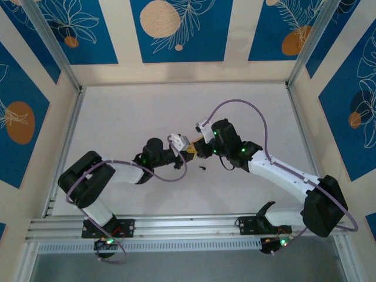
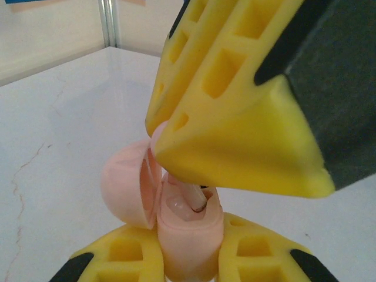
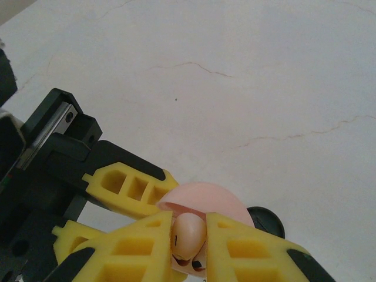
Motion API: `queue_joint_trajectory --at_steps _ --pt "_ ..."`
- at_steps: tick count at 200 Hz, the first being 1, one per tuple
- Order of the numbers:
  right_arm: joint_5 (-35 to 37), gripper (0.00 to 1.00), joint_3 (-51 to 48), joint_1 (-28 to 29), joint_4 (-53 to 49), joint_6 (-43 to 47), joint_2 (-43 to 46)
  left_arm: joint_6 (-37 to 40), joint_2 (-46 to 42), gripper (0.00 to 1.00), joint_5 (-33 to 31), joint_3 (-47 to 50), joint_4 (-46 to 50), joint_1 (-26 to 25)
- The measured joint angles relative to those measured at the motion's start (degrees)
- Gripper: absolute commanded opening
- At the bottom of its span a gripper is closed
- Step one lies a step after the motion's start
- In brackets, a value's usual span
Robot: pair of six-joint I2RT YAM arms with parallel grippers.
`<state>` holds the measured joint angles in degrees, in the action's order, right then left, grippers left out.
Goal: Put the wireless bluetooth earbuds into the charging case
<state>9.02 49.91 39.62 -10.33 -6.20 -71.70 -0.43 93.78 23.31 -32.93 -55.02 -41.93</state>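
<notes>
As I judge it, the task is in the middle of the first insertion. The left jaws are closed on the lower half of the pink charging case (image 2: 188, 244) and hold it with its opening turned toward the right jaws. The lid (image 2: 123, 188) stands open, swung to one side, so the step of opening is done.

The right jaws are closed on a small pale pink earbud (image 3: 188, 235) and are placed directly at the mouth of the case. In the left wrist view the stem of this earbud reaches into the hollow of the case. It lies slanted there, under the yellow tips, and does not look seated. So one earbud is partly in, not fully.

What is left, in my judgement, is to press this earbud down into its socket, let it go, bring the second earbud, and probably close the lid.

About the second earbud I cannot be sure. In the top view a tiny dark thing (image 1: 202, 167) lies on the desk (image 3: 247, 82) just beside the two jaws, on the side of the arm bases, but it is too small to name. In the right wrist view a black round thing (image 3: 267, 220) shows just beside the lid. It is partly hidden, and I cannot tell what it is.
</notes>
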Motion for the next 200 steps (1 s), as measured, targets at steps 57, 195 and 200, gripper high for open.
queue_joint_trajectory --at_steps 57,195,200 --pt "-0.22 0.18 0.39 -0.22 -0.79 0.33 0.04 0.61 -0.20 0.04 -0.42 0.00 0.24 0.00" --pt "-3.06 0.18 0.09 -0.66 -0.81 2.19 1.68 0.96 -1.49 0.04 -0.31 0.11 0.28 0.00" --pt "-3.13 0.18 0.07 -0.66 -0.72 2.16 1.68 0.96 -1.49 0.04 -0.31 0.11 0.28 0.00"
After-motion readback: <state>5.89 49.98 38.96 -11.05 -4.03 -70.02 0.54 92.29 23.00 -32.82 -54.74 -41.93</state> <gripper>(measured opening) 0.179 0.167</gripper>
